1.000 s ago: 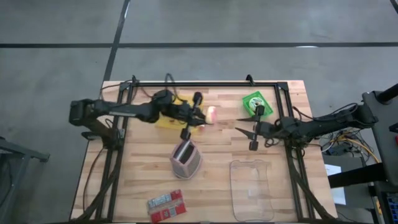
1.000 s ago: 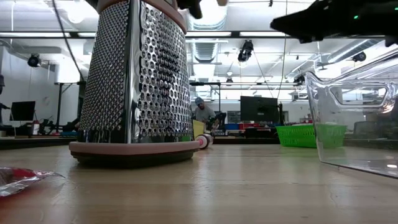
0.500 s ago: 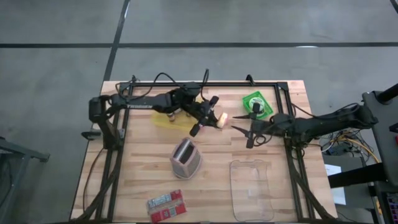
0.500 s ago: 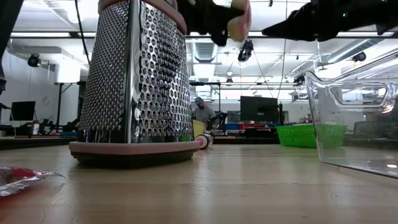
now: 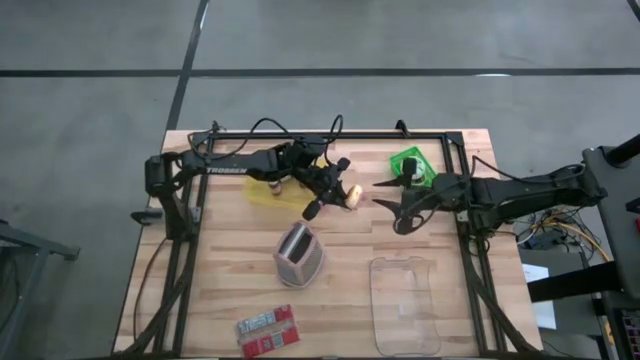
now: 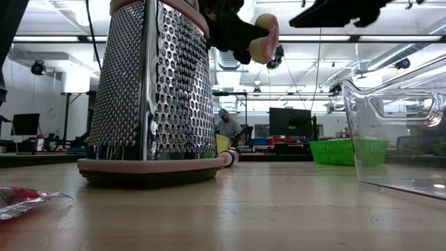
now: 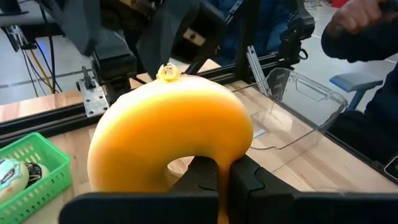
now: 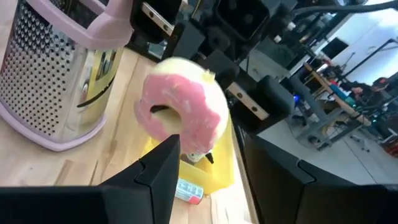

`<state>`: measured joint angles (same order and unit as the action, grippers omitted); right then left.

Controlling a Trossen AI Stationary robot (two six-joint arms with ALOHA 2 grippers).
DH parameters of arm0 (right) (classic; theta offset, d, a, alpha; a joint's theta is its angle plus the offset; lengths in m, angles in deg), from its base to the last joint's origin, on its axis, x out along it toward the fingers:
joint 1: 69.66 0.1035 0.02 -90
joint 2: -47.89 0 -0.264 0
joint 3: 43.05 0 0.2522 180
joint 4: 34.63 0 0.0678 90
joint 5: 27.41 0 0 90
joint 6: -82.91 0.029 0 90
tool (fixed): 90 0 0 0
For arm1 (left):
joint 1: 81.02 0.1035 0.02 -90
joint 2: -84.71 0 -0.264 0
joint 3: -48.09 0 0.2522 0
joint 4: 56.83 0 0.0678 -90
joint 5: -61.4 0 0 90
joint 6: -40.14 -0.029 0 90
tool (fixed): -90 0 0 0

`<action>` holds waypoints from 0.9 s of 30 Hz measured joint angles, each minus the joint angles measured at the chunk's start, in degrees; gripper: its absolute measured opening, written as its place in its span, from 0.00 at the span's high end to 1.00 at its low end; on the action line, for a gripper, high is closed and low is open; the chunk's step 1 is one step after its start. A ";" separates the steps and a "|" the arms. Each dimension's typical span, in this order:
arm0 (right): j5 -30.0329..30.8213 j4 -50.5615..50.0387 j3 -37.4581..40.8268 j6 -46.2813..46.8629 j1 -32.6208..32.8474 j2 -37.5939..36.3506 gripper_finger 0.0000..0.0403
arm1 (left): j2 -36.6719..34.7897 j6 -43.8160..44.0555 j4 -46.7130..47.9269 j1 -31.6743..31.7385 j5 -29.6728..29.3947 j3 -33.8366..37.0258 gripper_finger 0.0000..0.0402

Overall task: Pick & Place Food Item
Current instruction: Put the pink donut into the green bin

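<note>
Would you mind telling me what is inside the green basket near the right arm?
The green basket holds at least one wrapped round item, seen in the left wrist view; the rest of its inside lies beyond the picture's edge.

From overhead we look straight down on the worktop (image 5: 440,300); from its surface, level past the nearby grater (image 6: 150,90). Both wrist views close in on the doughnut (image 7: 168,134).

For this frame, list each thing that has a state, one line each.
left gripper: jaws shut on the donut, held above the table
donut: gripped, in the air
right gripper: jaws open, empty, beside the donut
clear container: empty
grater: upright
green basket: holds something
</note>
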<state>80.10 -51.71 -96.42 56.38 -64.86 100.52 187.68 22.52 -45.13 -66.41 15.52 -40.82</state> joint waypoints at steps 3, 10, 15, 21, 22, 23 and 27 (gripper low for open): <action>-0.02 -3.96 -3.88 0.96 -0.39 2.92 0.55 | 0.00 -0.45 0.01 0.00 0.00 0.06 1.00; 0.22 -11.53 -12.17 2.39 -1.33 11.80 0.49 | 0.00 -0.92 -0.01 0.00 0.04 0.06 1.00; 0.47 -14.89 -17.62 1.08 -1.33 17.09 0.44 | 0.00 -1.71 0.03 0.00 1.49 0.17 1.00; 0.10 -20.26 -22.92 -0.47 -1.33 20.52 0.42 | 0.00 -2.58 1.03 0.00 1.57 0.28 1.00; -0.48 -20.84 -23.48 -0.49 -1.33 20.74 0.43 | 0.00 -2.83 1.22 0.00 1.57 0.28 1.00; -1.19 -21.41 -23.91 -0.44 -1.33 20.83 0.43 | 0.00 -3.10 1.52 0.00 1.60 0.28 1.00; -5.19 -22.46 -24.84 0.43 -1.33 20.97 0.47 | 0.00 -3.66 1.69 0.00 1.84 0.33 1.00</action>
<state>74.91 -74.17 -121.26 56.81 -66.19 121.49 187.68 18.86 -43.44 -66.41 17.36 -40.48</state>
